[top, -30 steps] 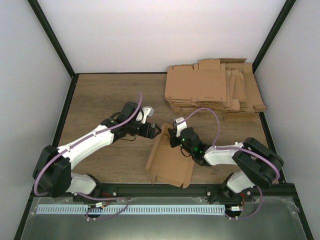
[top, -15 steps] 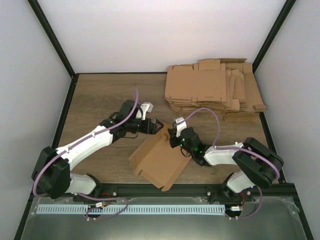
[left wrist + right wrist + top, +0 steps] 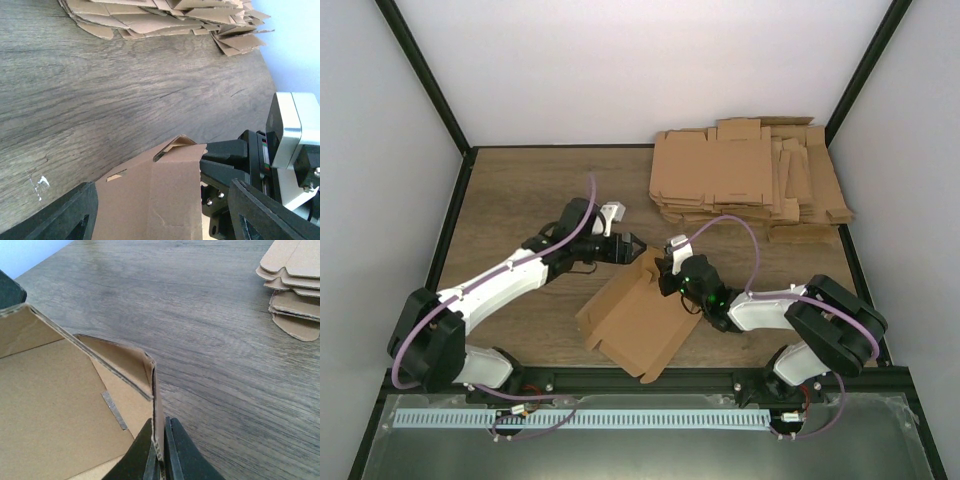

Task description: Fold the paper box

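Paper box (image 3: 640, 320) part-open on table (image 3: 520, 200), between both arms. Right gripper (image 3: 159, 452) pinched onto its upright wall edge. Left gripper (image 3: 160, 210) spread wide astride corner flap, not clamped. Probably light, stiff between creases, easily crushed. Best held at flap edges.

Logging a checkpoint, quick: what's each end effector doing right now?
Left end effector: open, astride a flap of the plain brown cardboard box.
Right end effector: closed on the box's raised wall.

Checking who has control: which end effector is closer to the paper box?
Right. The right end effector is shut on a wall of the paper box; the left end effector hangs open at its far corner.
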`<action>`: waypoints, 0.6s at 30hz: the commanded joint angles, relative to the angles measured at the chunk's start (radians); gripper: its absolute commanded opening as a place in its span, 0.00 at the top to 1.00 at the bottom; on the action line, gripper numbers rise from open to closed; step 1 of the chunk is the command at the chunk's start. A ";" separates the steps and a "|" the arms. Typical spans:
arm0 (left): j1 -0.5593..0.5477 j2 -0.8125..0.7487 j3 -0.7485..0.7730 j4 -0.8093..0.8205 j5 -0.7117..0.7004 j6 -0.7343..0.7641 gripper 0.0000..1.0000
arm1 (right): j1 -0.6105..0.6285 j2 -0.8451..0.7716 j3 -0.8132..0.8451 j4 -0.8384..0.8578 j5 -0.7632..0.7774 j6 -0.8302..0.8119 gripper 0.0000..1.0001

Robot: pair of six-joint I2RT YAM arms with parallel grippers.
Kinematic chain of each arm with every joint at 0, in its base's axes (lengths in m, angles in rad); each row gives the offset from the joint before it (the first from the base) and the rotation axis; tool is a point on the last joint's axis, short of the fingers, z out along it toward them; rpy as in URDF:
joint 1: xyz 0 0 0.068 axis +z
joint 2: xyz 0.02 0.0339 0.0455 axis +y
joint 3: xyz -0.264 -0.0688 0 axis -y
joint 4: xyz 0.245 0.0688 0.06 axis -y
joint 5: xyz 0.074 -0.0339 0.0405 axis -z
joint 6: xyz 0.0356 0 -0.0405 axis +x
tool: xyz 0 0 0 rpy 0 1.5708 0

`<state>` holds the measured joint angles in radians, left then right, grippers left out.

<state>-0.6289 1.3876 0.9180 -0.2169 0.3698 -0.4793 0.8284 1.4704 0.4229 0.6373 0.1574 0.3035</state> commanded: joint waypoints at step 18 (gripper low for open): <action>0.023 0.020 -0.002 0.063 0.042 -0.040 0.32 | 0.018 0.011 -0.010 -0.046 -0.017 -0.011 0.94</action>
<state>-0.6098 1.3899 0.9176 -0.1860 0.3958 -0.5114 0.8284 1.4704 0.4229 0.6373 0.1566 0.2993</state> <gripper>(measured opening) 0.687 0.058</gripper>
